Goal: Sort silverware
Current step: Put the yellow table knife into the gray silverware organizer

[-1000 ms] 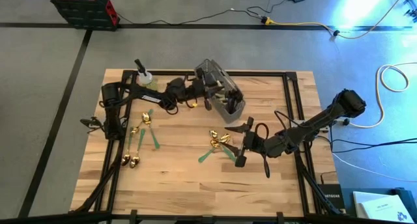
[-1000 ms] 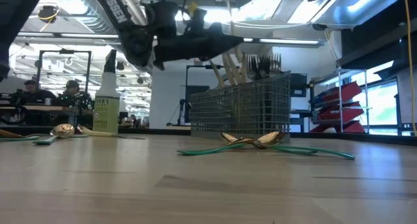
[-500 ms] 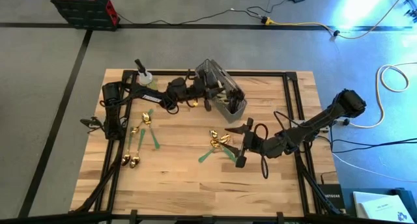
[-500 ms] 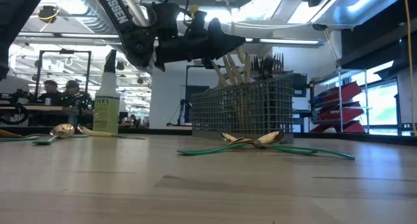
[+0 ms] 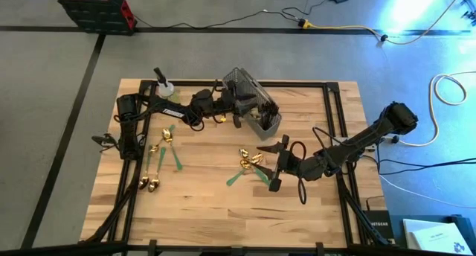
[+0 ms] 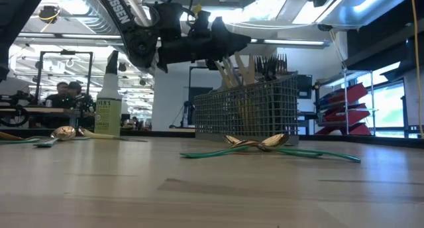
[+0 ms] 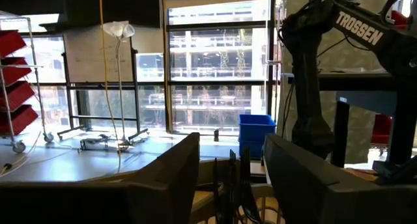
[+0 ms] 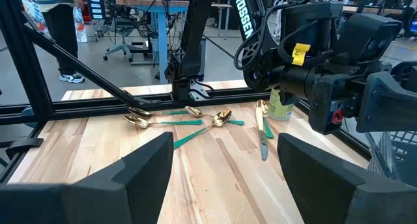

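High view: left gripper (image 5: 239, 111) over wire caddy (image 5: 253, 111) at far-centre of tabletop (image 5: 216, 211), fingers parted, nothing seen held. Right gripper (image 5: 272, 165) raised at centre-right, fingers spread wide & empty, just right of gold spoons w/ green handles (image 5: 249, 167). More silverware (image 5: 160, 155) scattered at left. Spray bottle (image 5: 164, 88) at far-left corner.
Low view: left gripper (image 6: 222, 46) above caddy (image 6: 245, 112); cream handles & dark forks (image 6: 268, 63) stand upright in it. Gold spoons (image 6: 262, 144) lie crossed near caddy front.
Left wrist view: fingers (image 7: 169, 178) apart, dark utensil tips (image 7: 231, 185) between them.
Right wrist view: fingers (image 8: 146, 168) wide apart, bare tabletop between; spoons (image 8: 176, 116) & a knife (image 8: 262, 136) farther off
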You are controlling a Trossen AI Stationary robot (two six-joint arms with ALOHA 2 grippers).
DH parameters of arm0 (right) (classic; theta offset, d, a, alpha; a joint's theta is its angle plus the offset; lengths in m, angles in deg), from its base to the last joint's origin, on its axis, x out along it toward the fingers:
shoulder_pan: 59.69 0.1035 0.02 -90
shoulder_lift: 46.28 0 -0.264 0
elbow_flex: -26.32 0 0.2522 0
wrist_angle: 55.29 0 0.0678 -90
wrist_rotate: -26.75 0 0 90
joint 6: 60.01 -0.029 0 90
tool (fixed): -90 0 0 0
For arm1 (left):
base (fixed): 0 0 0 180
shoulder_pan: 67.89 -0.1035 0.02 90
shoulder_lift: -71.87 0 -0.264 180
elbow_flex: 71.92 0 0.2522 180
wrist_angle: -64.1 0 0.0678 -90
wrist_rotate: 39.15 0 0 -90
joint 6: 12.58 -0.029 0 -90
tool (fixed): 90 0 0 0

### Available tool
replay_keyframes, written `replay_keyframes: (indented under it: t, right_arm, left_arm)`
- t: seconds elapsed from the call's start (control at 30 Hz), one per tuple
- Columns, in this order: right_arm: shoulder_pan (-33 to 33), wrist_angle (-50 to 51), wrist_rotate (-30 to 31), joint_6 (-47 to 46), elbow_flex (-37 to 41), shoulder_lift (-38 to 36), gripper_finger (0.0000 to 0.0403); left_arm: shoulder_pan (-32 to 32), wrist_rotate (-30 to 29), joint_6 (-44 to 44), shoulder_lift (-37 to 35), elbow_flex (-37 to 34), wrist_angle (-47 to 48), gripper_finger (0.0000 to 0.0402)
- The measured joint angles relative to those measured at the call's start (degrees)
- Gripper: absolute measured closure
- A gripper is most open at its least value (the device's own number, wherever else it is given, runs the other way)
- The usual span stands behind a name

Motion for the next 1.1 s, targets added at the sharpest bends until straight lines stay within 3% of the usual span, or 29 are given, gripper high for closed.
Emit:
replay_keyframes:
  t: [0.17, 0.33, 0.43, 0.6, 0.7, 0.87, 0.93, 1.0, 1.1]
  right_arm:
    - [0.0, 0.0, 0.0, 0.0, 0.0, 0.0, 0.0146]
    - [0.0, 0.1, -0.1, 0.0, 0.0, 0.0, 0.0146]
    - [0.0, 0.6, -1.9, -0.3, 0.0, 0.0, 0.0146]
    - [0.0, 4.4, -3.0, -3.2, 0.0, 0.0, 0.0146]
    - [0.0, 6.6, -3.0, -5.0, 0.0, 0.0, 0.0146]
    - [0.0, 7.2, -3.4, -7.7, 0.0, 0.2, 0.0146]
    - [0.0, 7.0, -6.4, -9.0, 0.0, 1.2, 0.0146]
    - [0.0, 7.2, -9.6, -10.1, 0.0, 3.2, 0.0146]
    - [0.0, 7.2, -10.6, -12.5, 0.0, 6.8, 0.0146]
  left_arm:
    - [0.0, 0.0, 0.0, 0.0, 0.0, -0.8, 0.0243]
    - [-1.0, -0.4, 3.0, -0.2, -0.5, -11.5, 0.0243]
    - [-2.4, -0.5, 5.0, -5.3, -0.4, -14.8, 0.0242]
    - [-4.8, 3.3, 10.4, -17.3, -0.7, -7.7, 0.0242]
    - [-5.8, 10.3, 11.7, -24.4, -0.7, -7.1, 0.0242]
    - [-6.9, 33.5, 18.1, -35.7, -1.0, -4.4, 0.0242]
    - [-6.9, 42.1, 20.4, -40.0, -2.4, -2.9, 0.0242]
    - [-6.4, 46.0, 21.2, -44.0, -5.7, -1.6, 0.0242]
    - [-5.8, 46.4, 17.5, -49.5, -13.9, 2.0, 0.0242]
